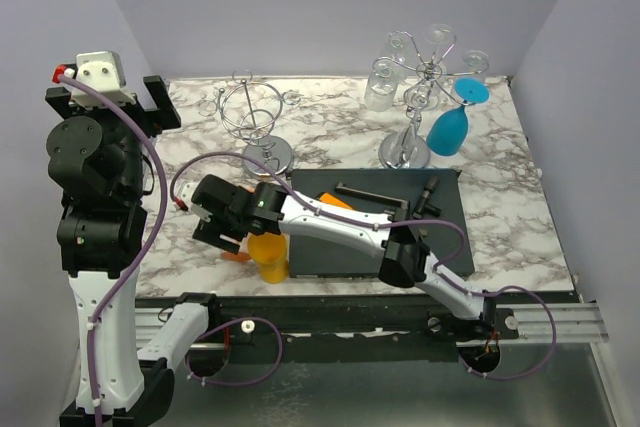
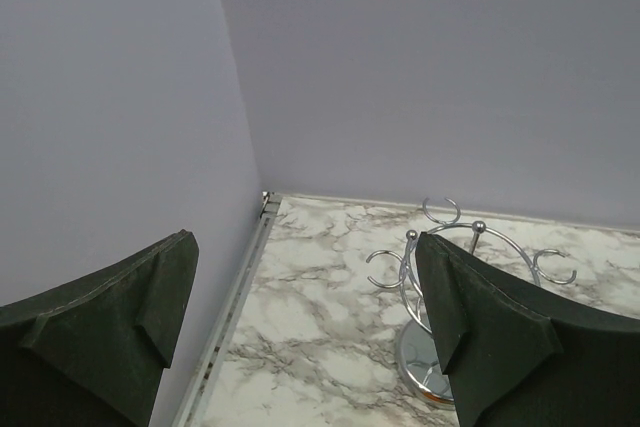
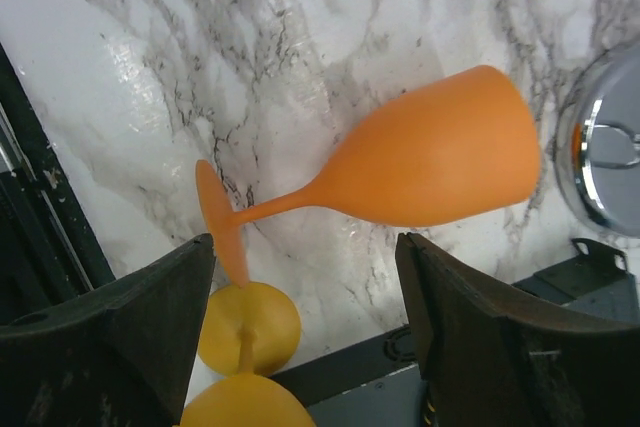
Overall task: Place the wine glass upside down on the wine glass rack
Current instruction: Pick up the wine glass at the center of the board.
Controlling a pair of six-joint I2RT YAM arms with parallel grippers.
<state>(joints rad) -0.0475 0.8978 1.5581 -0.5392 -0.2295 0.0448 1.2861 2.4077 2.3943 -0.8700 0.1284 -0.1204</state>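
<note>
Right claw (image 3: pixel 305 247) stood wide, empty, over orange glass (image 3: pixel 430 162) | glass lay sideways near rack (image 1: pixel 258 119) base, yellow glass (image 3: pixel 250 332) beside its foot | bare marble (image 1: pixel 195 137) left of rack | left claw (image 2: pixel 305 242) wide, empty

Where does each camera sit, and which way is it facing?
Top: above and behind, looking down on the table; left arm and right arm show.
Left wrist: raised, facing the back corner and empty rack; left hand open.
Right wrist: looking down on the orange glass lying sideways; right hand open over it.
Shared: top and left wrist both show the empty rack.
</note>
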